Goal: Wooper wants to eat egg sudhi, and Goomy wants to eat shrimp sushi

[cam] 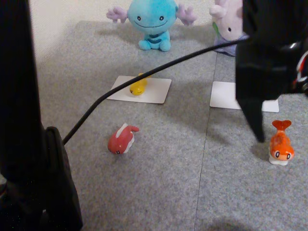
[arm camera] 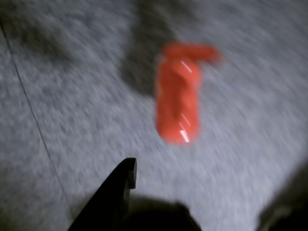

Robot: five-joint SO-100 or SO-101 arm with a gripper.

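In the other view, Wooper [cam: 153,21] sits at the back, with the yellow egg sudhi [cam: 138,85] on a white card [cam: 156,91] in front of it. Goomy [cam: 228,21] sits at the back right, partly hidden by my arm. The orange shrimp sushi [cam: 281,143] stands upright on the carpet at the right. My black gripper [cam: 260,134] hangs just left of it, tip near the carpet. The wrist view is blurred by motion: the shrimp sushi [arm camera: 179,94] lies ahead of my gripper [arm camera: 211,173], whose fingers [arm camera: 120,190] stand apart with nothing between them.
A dull red fish figure [cam: 122,139] lies on the grey carpet left of centre. A second white card [cam: 225,94] lies in front of Goomy, partly under my arm. A black cable [cam: 144,77] crosses the scene, and a dark shape [cam: 29,144] fills the left edge.
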